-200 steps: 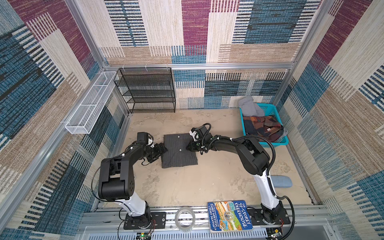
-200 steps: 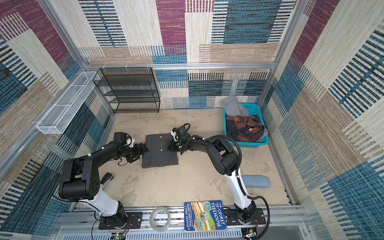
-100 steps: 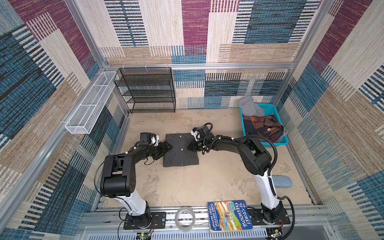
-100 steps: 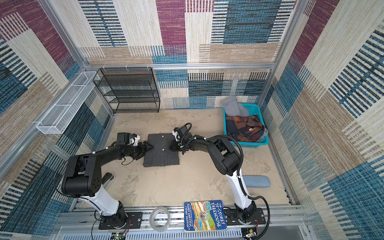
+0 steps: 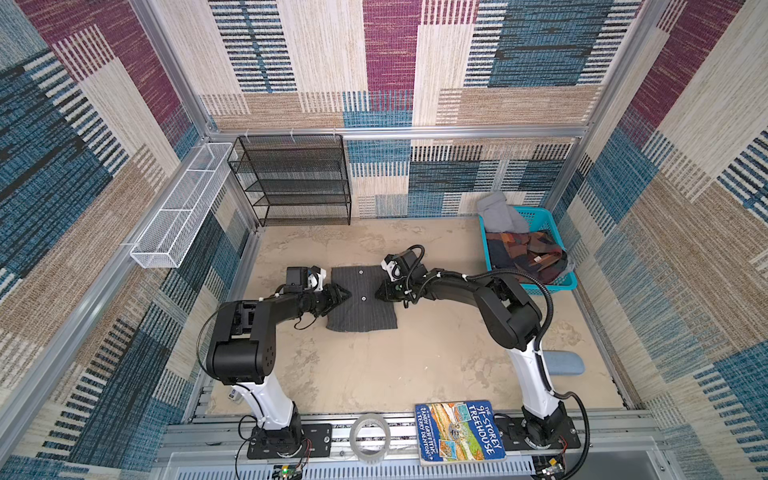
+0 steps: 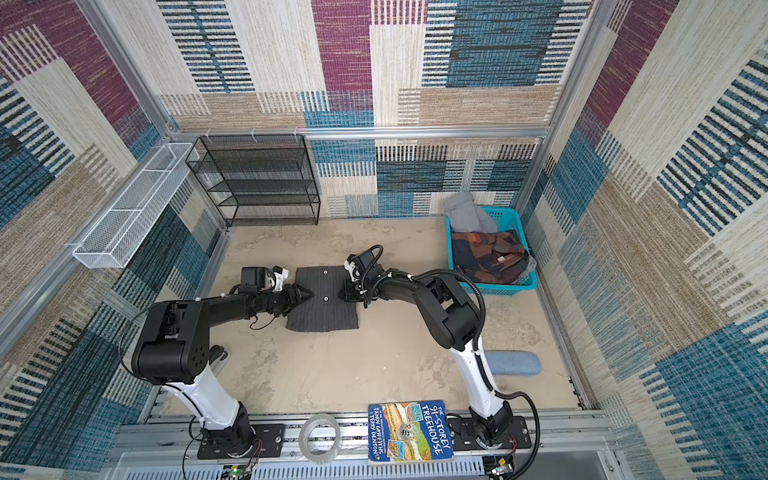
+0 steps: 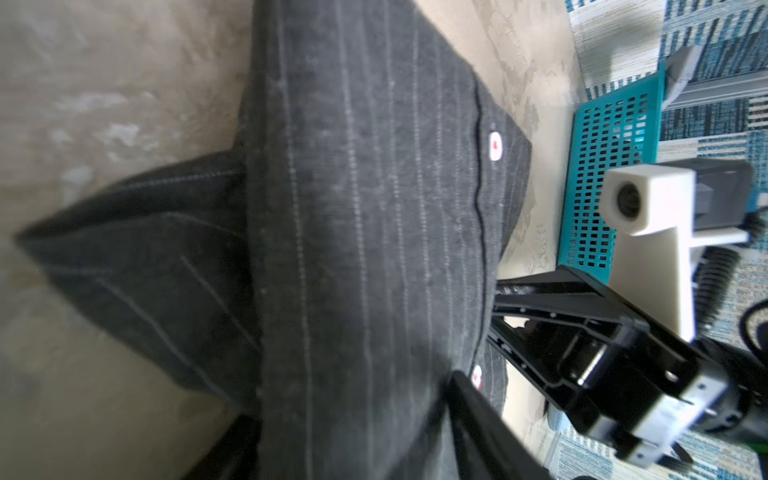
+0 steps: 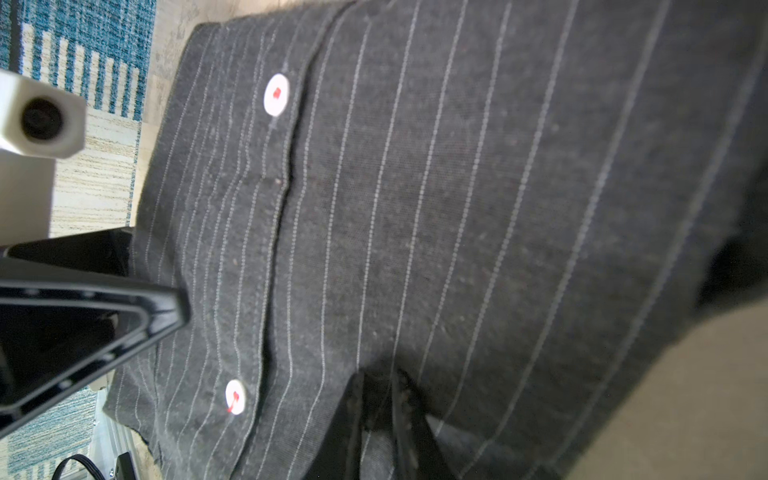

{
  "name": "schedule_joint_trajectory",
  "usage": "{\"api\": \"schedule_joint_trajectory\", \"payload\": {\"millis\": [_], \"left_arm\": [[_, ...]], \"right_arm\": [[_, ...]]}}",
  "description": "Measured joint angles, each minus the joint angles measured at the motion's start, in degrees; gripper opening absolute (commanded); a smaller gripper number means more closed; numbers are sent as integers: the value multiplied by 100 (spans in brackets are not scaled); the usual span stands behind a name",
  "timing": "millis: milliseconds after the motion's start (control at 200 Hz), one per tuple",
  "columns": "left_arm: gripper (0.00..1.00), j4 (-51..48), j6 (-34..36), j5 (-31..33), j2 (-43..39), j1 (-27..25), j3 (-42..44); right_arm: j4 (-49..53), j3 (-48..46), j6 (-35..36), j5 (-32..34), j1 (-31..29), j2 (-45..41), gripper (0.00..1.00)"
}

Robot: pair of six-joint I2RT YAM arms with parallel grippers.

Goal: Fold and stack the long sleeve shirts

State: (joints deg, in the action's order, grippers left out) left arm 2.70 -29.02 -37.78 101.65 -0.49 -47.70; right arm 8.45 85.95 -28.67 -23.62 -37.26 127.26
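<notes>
Left gripper (image 5: 344, 294) astride the left edge of the folded pinstriped shirt (image 5: 362, 316), jaws half spread, cloth between them; right gripper (image 5: 379, 294) opposite, pinched tight on the right edge. Best to close the left on the shirt as the right opens and lets go.

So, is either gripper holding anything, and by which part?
The right gripper pinches the shirt at its side edge. The left gripper straddles the opposite edge; its grip cannot be told.
</notes>
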Motion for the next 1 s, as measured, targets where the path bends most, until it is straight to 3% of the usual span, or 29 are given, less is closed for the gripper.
{"api": "schedule_joint_trajectory", "payload": {"millis": [175, 356, 596, 811, 1001], "left_arm": [[0, -380, -81, 142, 59, -48, -146], [0, -852, -81, 229, 7, -66, -382], [0, -2057, 33, 933, -658, -157, -1008], [0, -3790, 437, 1991, -1327, -302, -2020], [0, -5403, 868, 3359, -1471, -588, -3200]], "right_arm": [[-70, -68, 0, 20, -2, -48, 18], [188, -205, -11, 96, -11, -332, 26], [431, -673, -44, 289, 0, -1506, 49], [398, -1453, 26, 616, 24, -2717, 51], [341, -2264, 55, 870, 92, -3626, 52]]}}
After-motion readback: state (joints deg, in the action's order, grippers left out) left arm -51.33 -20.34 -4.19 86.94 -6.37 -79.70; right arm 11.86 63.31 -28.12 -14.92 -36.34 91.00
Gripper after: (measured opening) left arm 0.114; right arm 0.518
